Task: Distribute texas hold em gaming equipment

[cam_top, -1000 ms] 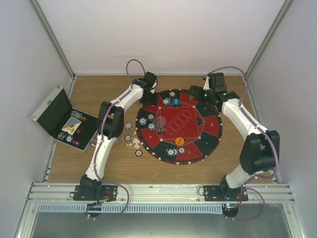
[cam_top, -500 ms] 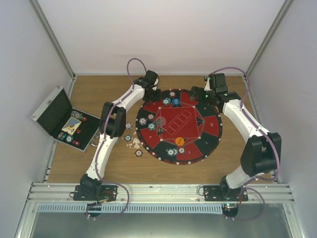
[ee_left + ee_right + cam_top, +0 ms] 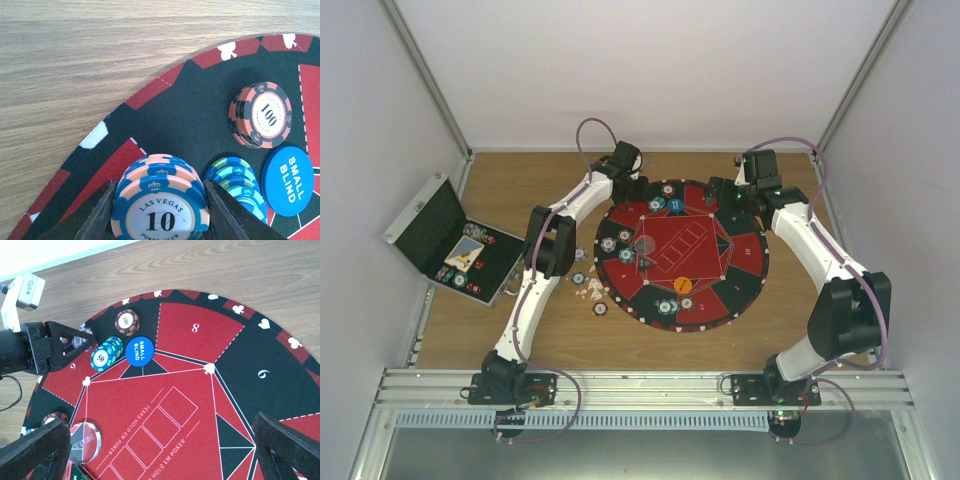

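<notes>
Pinching the blue 10 chips (image 3: 160, 217) just inside the mat (image 3: 190, 115) rim, left gripper (image 3: 158, 192) is clamped tight; right gripper (image 3: 160, 442) hangs wide open above it.

Bright, even light falls from above; shadows lie soft beside the red chips (image 3: 260, 115); the overhead view is grainy; wrist views are crisp, though near fingers (image 3: 289, 441) blur.

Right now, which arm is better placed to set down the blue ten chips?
Left. The left tool is shut on the blue ten chips; the right tool hangs open above the mat.
</notes>
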Motion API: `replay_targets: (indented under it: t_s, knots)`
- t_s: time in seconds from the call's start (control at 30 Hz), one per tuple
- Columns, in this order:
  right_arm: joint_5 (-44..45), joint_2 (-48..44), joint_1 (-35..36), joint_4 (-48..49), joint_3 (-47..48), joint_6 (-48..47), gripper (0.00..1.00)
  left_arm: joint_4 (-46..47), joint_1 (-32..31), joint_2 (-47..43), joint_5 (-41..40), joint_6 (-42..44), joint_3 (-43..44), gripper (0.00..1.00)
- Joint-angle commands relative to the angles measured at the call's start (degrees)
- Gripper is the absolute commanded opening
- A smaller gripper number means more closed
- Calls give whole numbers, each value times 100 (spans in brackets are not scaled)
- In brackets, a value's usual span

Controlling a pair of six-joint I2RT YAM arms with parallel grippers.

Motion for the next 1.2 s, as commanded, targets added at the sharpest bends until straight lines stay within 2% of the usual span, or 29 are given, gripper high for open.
replay_targets:
  t_s: [0.0,0.3,0.57,0.8,0.93,1.17]
  knots:
    - [89,-110,53,-107,-56,33,99,76,-86,394,274,-95,58,37]
    - [89,-112,54,-103,-31,24,99,41,-86,287,367,-102,30,56]
    - [119,-222,53,-69,-55,24,100,43,-76,115,311,-69,3,60]
    - [109,-319,63,36,-40,-3,100,107,29,-594,-147,128,-190,70]
    - [29,-322,68,111,-31,-9,100,210,161,-1418,-586,315,-870,77]
    - [-171,-126,71,266,14,-112,100,492,332,-3310,-1295,695,-3272,85]
